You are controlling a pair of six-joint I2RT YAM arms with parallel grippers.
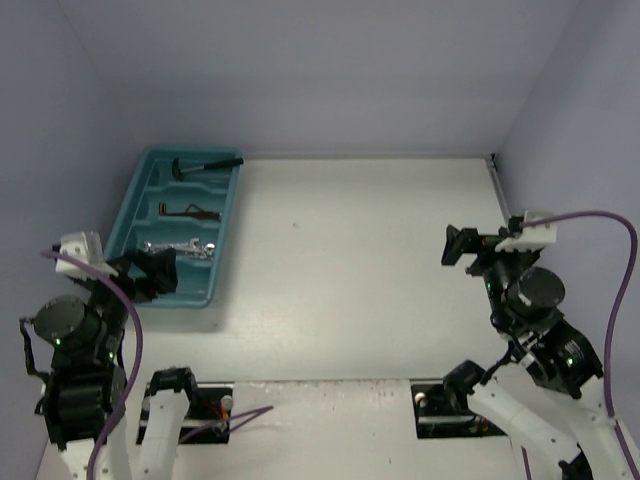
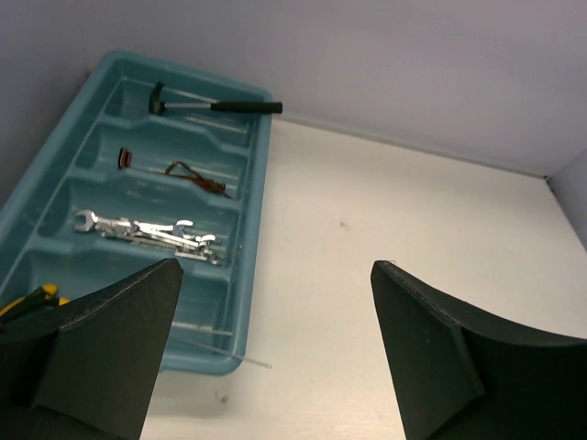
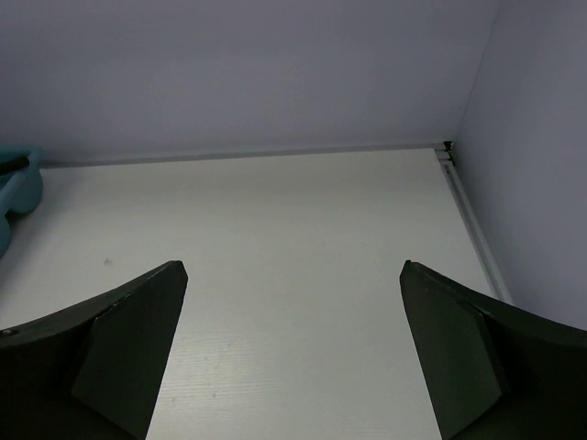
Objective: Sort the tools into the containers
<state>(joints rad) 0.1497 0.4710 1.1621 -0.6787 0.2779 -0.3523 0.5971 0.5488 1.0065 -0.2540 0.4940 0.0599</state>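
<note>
The left tool [image 2: 275,270] is being held wide apart with nothing between its fingers. It is hanging at the near end of the teal tray [image 2: 260,183], above the nearest compartment. The right tool [image 3: 293,275] is likewise being held spread and empty, well apart from the tray, over bare tabletop [image 3: 293,211].

Four groups are being kept in the tray, one to a compartment:
- The black-handled hammer [image 2: 215,106] is lying in the farthest compartment, its grip reaching onto the rim.
- The thin reddish-brown pieces [image 2: 194,178] are lying in the next one.
- The silver wrenches [image 2: 151,231] are lying bunched together in the third.
- A yellow-and-black screwdriver handle [image 2: 27,301] is showing in the nearest, mostly hidden behind the left finger.

No loose piece is being shown on the tabletop in any view, so the sorting is being judged complete or nearly so. The step in hand is being read as a move of the open, empty left tool high above the table.

The next move is being judged to need no lift of the left tool to clear the tray wall. The hammer grip on the rim could be nudged fully inside, which would call for a light push from the tabletop side.
</note>
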